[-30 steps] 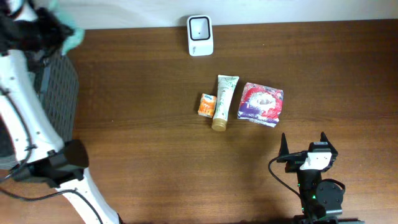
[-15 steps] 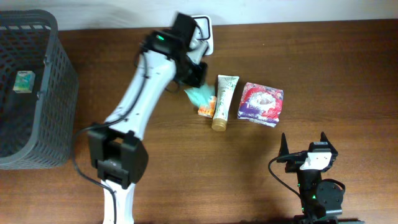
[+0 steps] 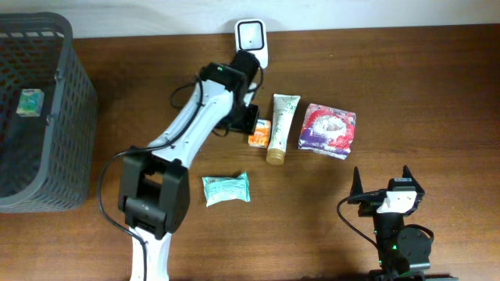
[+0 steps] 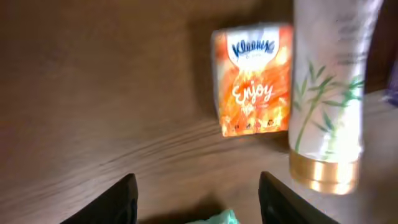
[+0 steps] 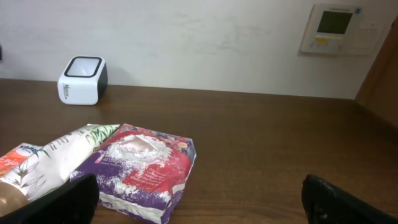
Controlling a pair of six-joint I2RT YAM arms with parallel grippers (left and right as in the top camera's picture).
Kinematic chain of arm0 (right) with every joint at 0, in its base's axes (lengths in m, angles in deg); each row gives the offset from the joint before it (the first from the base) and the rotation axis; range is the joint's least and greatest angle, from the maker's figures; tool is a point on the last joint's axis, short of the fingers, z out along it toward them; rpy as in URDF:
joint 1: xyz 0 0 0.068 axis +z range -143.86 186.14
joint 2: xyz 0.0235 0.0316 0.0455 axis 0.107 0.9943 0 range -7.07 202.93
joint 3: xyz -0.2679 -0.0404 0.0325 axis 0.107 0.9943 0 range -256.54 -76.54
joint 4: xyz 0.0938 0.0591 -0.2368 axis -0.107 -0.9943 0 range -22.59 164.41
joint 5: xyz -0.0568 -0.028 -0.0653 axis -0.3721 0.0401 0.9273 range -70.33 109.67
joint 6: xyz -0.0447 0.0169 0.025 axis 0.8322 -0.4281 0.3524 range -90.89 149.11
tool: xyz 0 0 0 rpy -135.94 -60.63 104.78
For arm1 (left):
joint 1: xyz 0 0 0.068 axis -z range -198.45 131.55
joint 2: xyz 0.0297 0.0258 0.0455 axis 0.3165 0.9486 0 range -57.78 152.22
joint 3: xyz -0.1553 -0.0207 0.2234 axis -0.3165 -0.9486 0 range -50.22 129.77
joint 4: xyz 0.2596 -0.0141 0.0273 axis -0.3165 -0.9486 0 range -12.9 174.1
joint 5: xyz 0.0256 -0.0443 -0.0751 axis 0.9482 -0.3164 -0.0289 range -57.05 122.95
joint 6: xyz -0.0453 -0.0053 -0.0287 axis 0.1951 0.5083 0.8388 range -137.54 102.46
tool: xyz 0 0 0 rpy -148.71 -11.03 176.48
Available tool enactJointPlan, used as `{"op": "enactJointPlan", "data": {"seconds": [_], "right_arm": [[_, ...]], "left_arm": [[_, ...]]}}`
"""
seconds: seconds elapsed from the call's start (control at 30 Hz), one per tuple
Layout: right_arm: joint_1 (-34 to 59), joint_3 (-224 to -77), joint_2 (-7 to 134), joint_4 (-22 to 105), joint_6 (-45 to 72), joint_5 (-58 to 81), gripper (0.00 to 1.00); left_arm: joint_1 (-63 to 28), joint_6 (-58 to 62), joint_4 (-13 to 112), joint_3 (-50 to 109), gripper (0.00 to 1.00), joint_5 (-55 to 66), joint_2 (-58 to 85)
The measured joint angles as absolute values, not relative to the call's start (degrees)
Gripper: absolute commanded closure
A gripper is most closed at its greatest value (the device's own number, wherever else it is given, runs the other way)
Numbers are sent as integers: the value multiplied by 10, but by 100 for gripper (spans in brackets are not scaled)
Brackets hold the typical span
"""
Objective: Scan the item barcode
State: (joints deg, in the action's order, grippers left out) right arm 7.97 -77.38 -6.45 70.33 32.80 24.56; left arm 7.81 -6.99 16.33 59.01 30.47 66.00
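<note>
Left arm (image 3: pixel 191 123) outstretched, end effector (image 3: pixel 248 119) spread beside orange tissue pack (image 3: pixel 259 132)

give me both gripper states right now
Left gripper: open, holding nothing.
Right gripper: open, holding nothing.

Mock shop checkout: barcode scanner (image 3: pixel 251 44), mesh basket (image 3: pixel 78 117), packaged goods (image 3: pixel 329 129) on a table (image 3: pixel 422 86).

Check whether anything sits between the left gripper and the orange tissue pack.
Nothing visible does. In the left wrist view only bare table lies between the open left gripper and the orange tissue pack; the tube lies beside the pack, off that line.
</note>
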Motion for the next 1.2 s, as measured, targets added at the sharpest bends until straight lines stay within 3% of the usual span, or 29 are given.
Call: {"op": "enactJointPlan", "data": {"seconds": [0.07,0.27,0.57,0.63,0.73,0.8,0.83,0.9,0.97,1.03,1.2], "right_arm": [[80,-774,-64,703,328,246,1],[80,-774,-64,703,328,246,2],[80,-774,-64,703,328,245,1],[80,-774,-64,703,328,245,1],[80,-774,-64,703,328,246,1],[80,-774,-64,703,328,246,1],[80,-774,-64,703,328,246,1],[80,-774,-64,703,328,246,1],[80,-774,-64,703,328,246,1],[80,-774,-64,703,328,245,1],[80,-774,-64,703,328,246,1]], "left_arm": [[67,-66,74,647,1,302,650],[60,-44,-110,693,1,291,579],[117,-36,-79,503,3,246,580],[131,-36,-52,440,16,246,580],[136,-19,-14,375,20,244,580],[136,-10,13,346,46,244,580],[136,0,40,327,50,244,580],[136,13,85,301,71,242,580],[136,30,109,281,83,241,580],[136,36,136,269,73,246,580],[133,46,245,260,67,293,580]]}}
